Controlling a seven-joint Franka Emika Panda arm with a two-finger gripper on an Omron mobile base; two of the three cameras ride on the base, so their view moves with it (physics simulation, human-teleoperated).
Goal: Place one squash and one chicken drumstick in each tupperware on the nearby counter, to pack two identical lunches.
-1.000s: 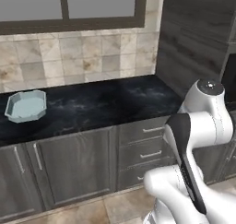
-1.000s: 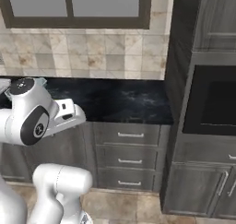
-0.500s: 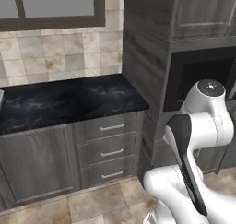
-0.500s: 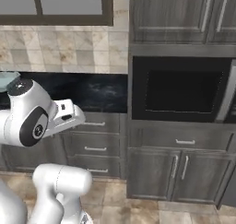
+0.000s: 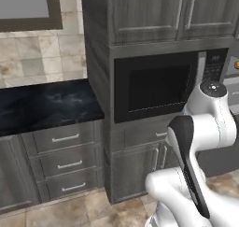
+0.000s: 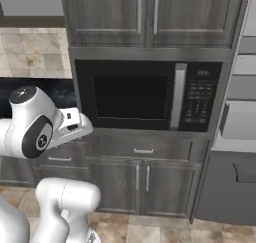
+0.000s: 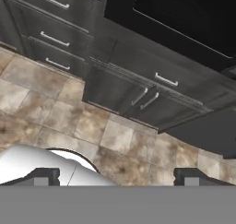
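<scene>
Counter (image 5: 46, 104): we see bare black stone at the microwave's (image 6: 145, 94) left.
Gripper (image 7: 115, 176): our fingertips (image 7: 44, 174) spread wide, holding nothing, above tiled floor (image 7: 69, 121).

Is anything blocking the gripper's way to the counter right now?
Nothing sits on the visible counter stretch. The gripper, fingers wide apart and empty, points at the floor before the microwave cabinet; no squash, drumstick or tupperware to reach for.

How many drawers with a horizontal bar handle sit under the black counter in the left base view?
3, stacked under the counter: top drawer, middle drawer, bottom drawer. Others may lie beyond the picture's left edge.
</scene>
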